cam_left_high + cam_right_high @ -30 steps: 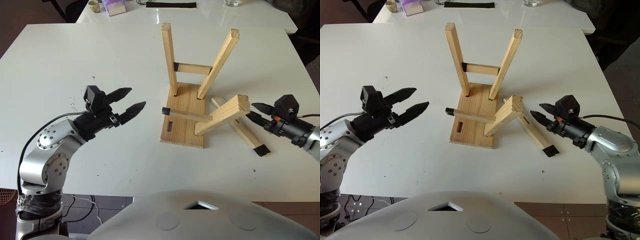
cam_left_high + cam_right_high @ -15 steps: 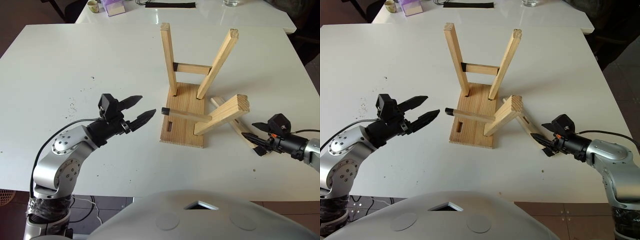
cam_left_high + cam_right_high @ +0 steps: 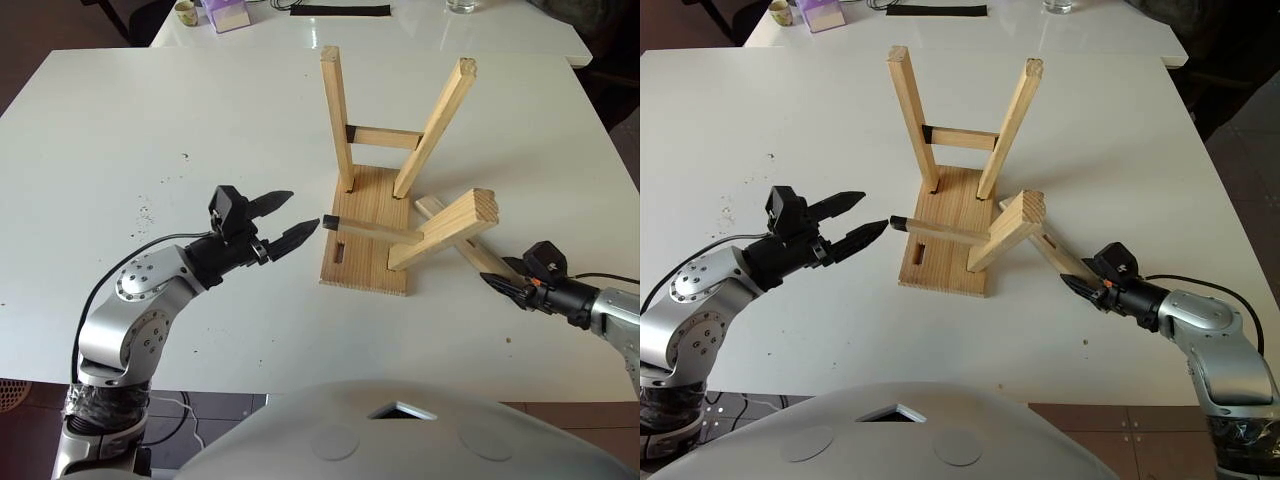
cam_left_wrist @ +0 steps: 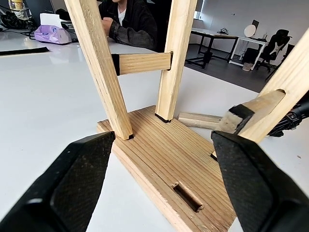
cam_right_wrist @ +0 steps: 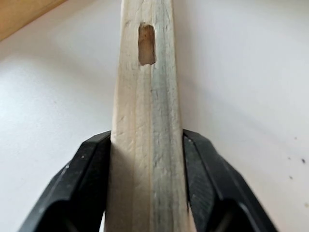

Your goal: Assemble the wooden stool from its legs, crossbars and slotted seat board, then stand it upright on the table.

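Note:
The slotted seat board lies flat on the white table. Two legs stand in it, joined by a crossbar. A third leg leans across the board's right edge, and its crossbar juts left with a black tip. My left gripper hangs open just left of that tip; the left wrist view shows its fingers spread wide before the board. A fourth leg lies on the table. My right gripper is shut on that leg's near end.
A second table stands behind with a cup, a purple box and a black strip. The left half of the white table is bare. Its right edge runs close to the right arm.
My left gripper moved right toward the crossbar's black tip. My right gripper dropped to the table and came onto the end of the lying leg, fingers now against its sides.

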`<act>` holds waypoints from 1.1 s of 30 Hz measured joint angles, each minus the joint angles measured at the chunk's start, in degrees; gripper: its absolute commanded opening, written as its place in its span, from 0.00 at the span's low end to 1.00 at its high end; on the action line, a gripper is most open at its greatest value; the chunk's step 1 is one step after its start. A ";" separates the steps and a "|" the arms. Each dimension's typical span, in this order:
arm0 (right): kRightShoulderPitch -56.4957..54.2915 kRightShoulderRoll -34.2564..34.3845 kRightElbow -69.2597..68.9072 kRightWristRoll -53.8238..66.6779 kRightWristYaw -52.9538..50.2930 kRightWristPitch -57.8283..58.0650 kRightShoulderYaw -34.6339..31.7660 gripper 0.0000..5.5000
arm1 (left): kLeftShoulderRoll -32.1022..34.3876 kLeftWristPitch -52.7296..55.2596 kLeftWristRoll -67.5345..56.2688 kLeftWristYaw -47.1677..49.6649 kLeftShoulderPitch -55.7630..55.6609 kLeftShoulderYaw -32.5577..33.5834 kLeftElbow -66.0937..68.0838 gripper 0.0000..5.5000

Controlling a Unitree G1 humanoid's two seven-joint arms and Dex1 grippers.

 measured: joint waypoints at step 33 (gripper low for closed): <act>-58.46 -13.26 1.10 62.43 12.94 30.89 -5.79 0.37 | -3.16 15.20 -37.08 6.08 -47.68 1.58 1.04 0.64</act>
